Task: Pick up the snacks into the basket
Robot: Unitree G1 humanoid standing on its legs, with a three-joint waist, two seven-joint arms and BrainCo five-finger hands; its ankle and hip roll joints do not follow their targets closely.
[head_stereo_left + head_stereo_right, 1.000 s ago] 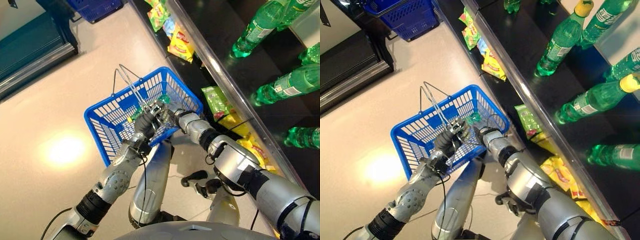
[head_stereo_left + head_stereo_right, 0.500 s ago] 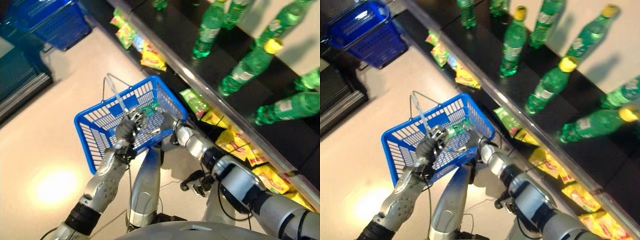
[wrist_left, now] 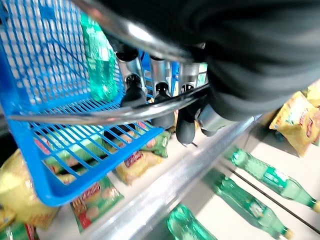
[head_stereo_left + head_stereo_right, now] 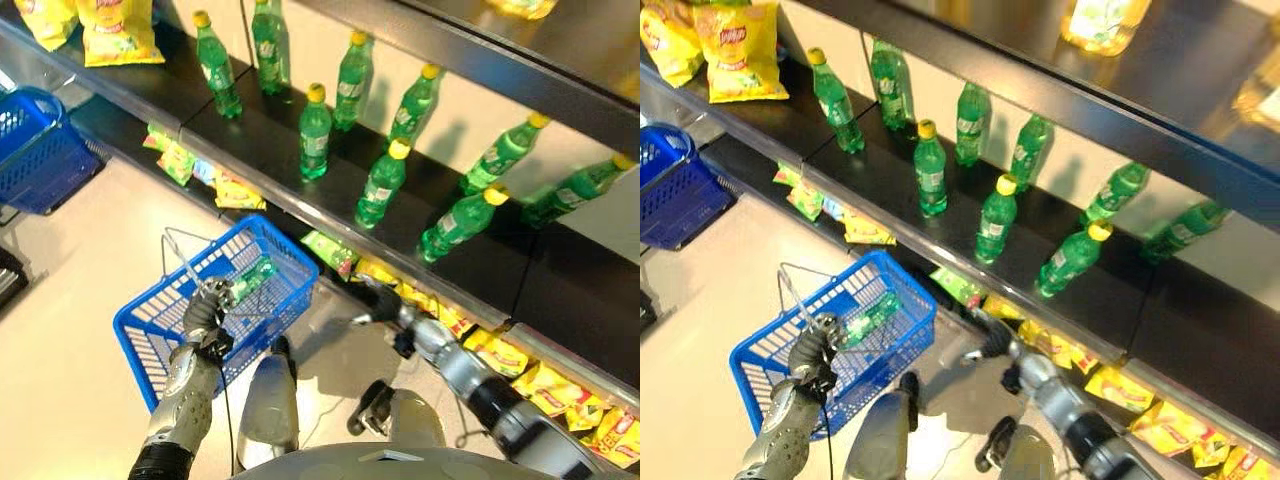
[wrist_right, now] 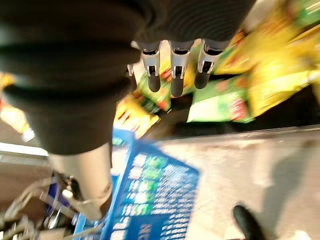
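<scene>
Left hand (image 4: 203, 312) is curled round the wire handle (image 3: 100, 114) of the blue basket (image 4: 150, 335), its dark-tipped fingers (image 3: 134, 82) wrapped over the metal bar in the left wrist view, so the basket hangs from it above the pale floor (image 4: 60, 300). Inside the basket lies a green bottle. Just beyond the basket's far corner, a green snack bag (image 4: 332, 251) lies on the lowest shelf (image 4: 940, 262), first in a row of yellow snack bags (image 4: 520, 355) that runs along that shelf to the right. Right hand (image 4: 990, 338) hovers in front of this row, near the green snack bag but not touching it; in the right wrist view its fingers (image 5: 172, 75) hang straight and apart, holding nothing, with green and yellow bags past their tips. On the dark shelf above stand green bottles (image 4: 930, 170) with yellow caps. At the far left, 2 large yellow bags (image 4: 735, 50) sit on that shelf, and a second blue basket (image 4: 35, 150) rests on the floor.
</scene>
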